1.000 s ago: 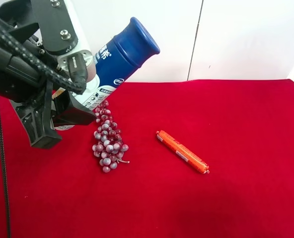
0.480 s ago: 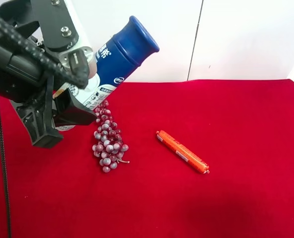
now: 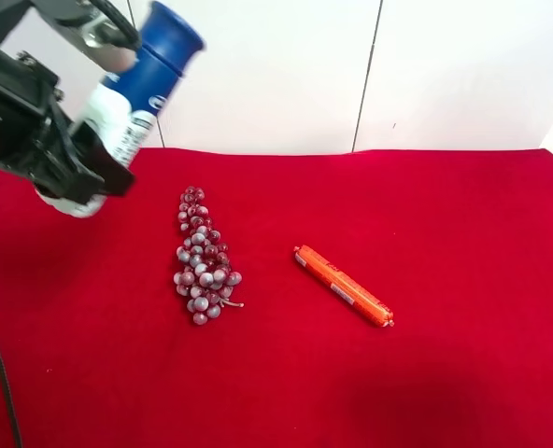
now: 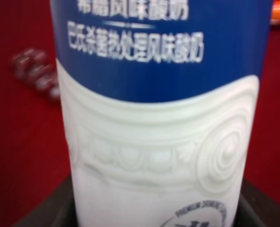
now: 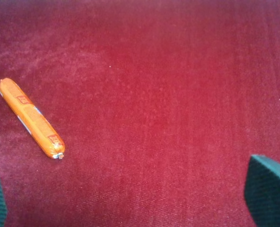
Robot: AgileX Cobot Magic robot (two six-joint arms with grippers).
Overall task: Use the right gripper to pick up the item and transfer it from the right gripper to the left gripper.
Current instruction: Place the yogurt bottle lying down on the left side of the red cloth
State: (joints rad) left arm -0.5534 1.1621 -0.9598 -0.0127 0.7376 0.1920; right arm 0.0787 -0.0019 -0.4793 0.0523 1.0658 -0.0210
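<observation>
Clamped in the black wedge-fingered left gripper (image 3: pixel 76 173): small white cylindrical bottle with dark blue cap (image 3: pixel 150 70), tilted, cap uppermost, held above the red velvet cloth (image 3: pixel 463 215) at the exterior view's left. Black two-fingered right gripper (image 5: pixel 130 198) spread wide, empty, over the cloth near the orange sausage-shaped tube (image 5: pixel 31 118). Purple grape bunch (image 3: pixel 202 257) lying between bottle and tube, touching neither

The red tabletop (image 3: pixel 463 233) offers broad free passage across the exterior high view's right half and along its near edge. Two low obstacles lie mid-cloth, the grape bunch (image 3: pixel 202 259) and the orange tube (image 3: pixel 342 285), well apart with a lane between them. At the far left corner, the left end effector (image 3: pixel 78 173) and its tilted bottle (image 3: pixel 129 105) block the air above the cloth. The right end effector (image 5: pixel 133 203) hangs spread wide over bare cloth.
</observation>
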